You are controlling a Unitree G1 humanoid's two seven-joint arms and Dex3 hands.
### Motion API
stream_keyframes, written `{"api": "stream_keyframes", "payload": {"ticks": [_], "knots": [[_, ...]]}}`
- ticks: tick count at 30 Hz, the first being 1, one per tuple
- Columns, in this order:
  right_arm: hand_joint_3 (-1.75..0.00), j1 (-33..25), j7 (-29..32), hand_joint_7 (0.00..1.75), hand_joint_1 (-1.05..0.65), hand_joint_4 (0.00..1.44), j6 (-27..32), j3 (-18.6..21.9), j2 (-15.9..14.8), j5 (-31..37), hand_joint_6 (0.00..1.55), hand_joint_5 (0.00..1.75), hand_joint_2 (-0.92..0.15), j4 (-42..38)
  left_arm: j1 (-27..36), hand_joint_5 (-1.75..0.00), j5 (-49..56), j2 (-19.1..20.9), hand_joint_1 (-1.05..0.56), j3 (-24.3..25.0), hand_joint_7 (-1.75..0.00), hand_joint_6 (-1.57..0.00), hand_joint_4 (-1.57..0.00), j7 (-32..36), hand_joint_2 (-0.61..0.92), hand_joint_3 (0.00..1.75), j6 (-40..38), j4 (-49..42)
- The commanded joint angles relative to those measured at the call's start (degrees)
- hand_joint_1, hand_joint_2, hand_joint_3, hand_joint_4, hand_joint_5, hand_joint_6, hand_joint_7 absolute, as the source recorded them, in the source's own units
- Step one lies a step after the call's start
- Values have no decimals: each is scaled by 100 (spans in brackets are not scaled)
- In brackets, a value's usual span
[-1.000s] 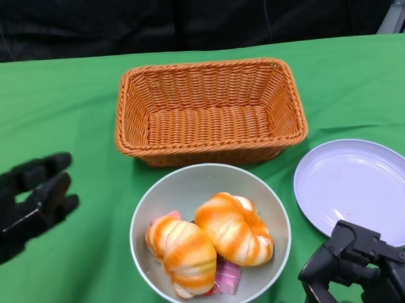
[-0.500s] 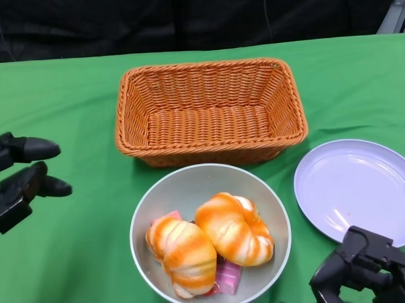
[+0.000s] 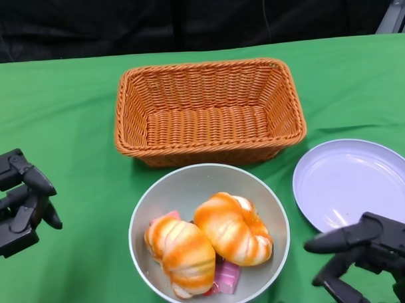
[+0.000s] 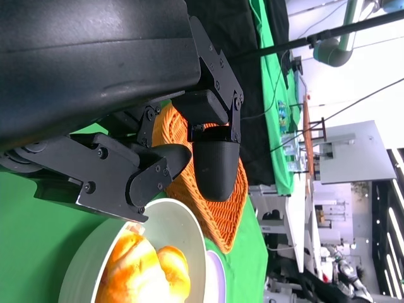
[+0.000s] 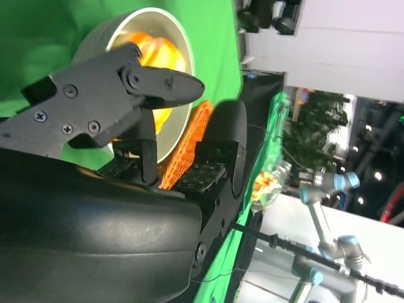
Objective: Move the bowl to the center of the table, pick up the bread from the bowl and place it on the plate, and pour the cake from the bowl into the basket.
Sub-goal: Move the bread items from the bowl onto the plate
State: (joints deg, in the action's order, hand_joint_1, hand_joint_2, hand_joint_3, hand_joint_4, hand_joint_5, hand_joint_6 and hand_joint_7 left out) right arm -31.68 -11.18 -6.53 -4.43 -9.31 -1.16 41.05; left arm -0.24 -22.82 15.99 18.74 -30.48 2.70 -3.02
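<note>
A green cloth-covered table (image 3: pixel 74 96) fills the head view, seen from above, with a dark backdrop along the top edge.

At the far left edge, about mid-height, the robot's black left hand (image 3: pixel 18 201) hovers over the cloth. Its fingers are nearly closed and hold nothing, and it sits well apart from the bowl.

In the upper centre of the frame stands a rectangular orange woven wicker basket (image 3: pixel 210 111) with nothing visible inside.

Just below the basket, in the lower centre, is a round grey metal bowl (image 3: pixel 209 234), its far rim close to the basket's near wall. Inside the bowl lie two golden-orange striped croissant-shaped bread rolls (image 3: pixel 209 238), side by side and touching. Under them, a pink piece of cake (image 3: pixel 227 275) peeks out near the bowl's lower rim, mostly hidden.

To the right of the bowl, at the right edge of the frame, lies a round pale lavender plate (image 3: pixel 357 189), bare on top and partly cut off by the frame edge.

In the lower right corner, just below the plate, is the robot's black right hand (image 3: pixel 362 255). Its fingers are apart, pointing left toward the bowl, and grip nothing.
</note>
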Motion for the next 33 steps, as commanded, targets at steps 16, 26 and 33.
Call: {"api": "stream_keyframes", "payload": {"ticks": [16,26,33], "knots": [[-11,2185,-1517,0,-80,51,2955,-1405,-473,4963,45,19,-92,1225,-194,-170,-60,-25,-8,11,-139,-74,-71,80,57,104,280,-298],[-17,2903,-2144,1,-85,55,3014,-2324,234,6581,42,15,-92,257,-154,-166,-47,-29,-10,-57,-135,-74,-71,29,57,99,249,-295],[-21,3236,-2060,0,-88,52,2812,-2547,327,6947,38,10,-92,-852,-79,-160,66,-50,-6,-133,-132,-75,-71,53,60,100,386,-235]]}}
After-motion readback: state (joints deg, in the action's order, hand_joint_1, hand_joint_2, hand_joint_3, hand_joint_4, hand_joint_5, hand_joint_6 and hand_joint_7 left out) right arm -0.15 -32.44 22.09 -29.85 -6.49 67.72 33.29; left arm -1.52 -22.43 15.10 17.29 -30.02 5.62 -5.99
